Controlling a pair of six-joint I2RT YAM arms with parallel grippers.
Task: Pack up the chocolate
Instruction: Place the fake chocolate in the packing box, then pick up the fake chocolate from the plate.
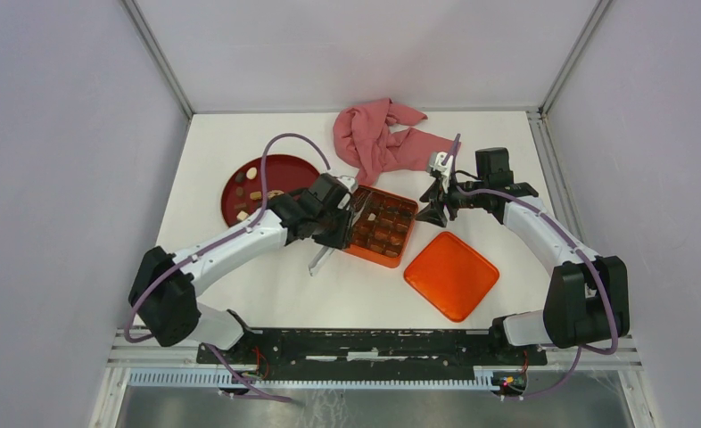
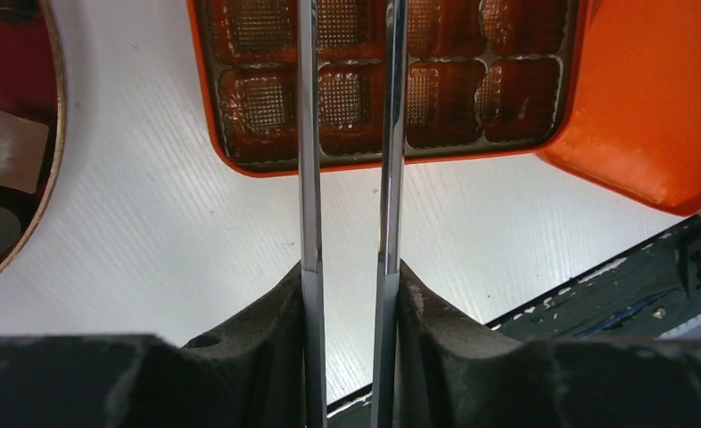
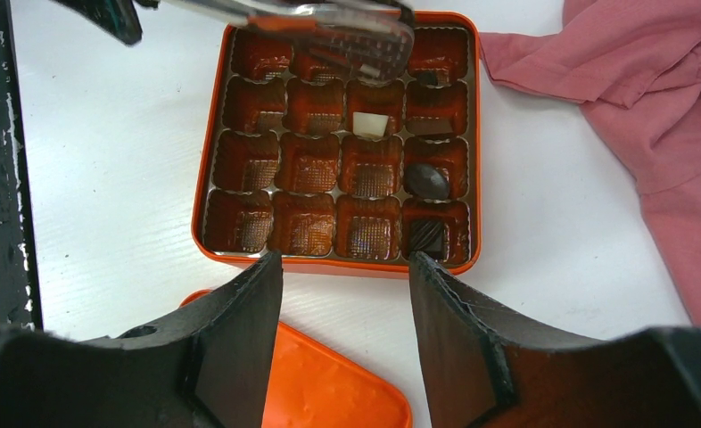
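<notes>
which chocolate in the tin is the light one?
The cream square in the tin, second row from the top of the right wrist view; the other pieces there, like the oval, are dark brown.

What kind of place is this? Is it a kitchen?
Probably a robot test booth, not a kitchen: left arm and right arm bolted to a white table, plain grey walls around it.

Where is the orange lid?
In the top view, the orange lid lies flat on the table, right of centre, just beside the near-right side of the open tin.
</notes>
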